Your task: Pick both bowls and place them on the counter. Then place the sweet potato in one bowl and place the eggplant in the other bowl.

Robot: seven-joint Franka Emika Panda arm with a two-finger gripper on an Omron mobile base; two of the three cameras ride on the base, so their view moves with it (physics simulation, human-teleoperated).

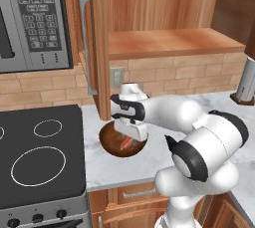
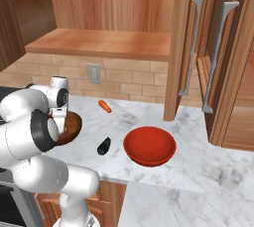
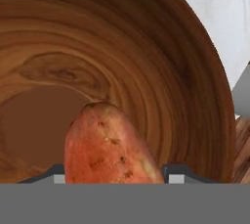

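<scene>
Marbled tabletop (image 2: 163, 171) under me; my pincer (image 3: 114, 179) grips the stubby, rough-skinned sweet potato (image 3: 110, 145) inside the grainy wooden bowl (image 3: 161, 61).

light is falling evenly and brightly across all three rendered pictures, with no single source showing. the counter (image 2: 198, 166) is reading pale and clean, its marbling soft rather than crisp. the red bowl (image 2: 149, 145) is throwing a faint, diffuse shadow toward 6 o'clock and carrying a mild sheen on its rim at 12 o'clock. the eggplant (image 2: 103, 145) is sitting so dark that its surface detail is getting lost. in the hand view the wooden bowl (image 3: 146, 61) is darkening toward its rim at 3 o'clock, and the sweet potato (image 3: 110, 147) is looking slightly soft and pixelated up close. edges are staying straight, without lens bending.
</scene>
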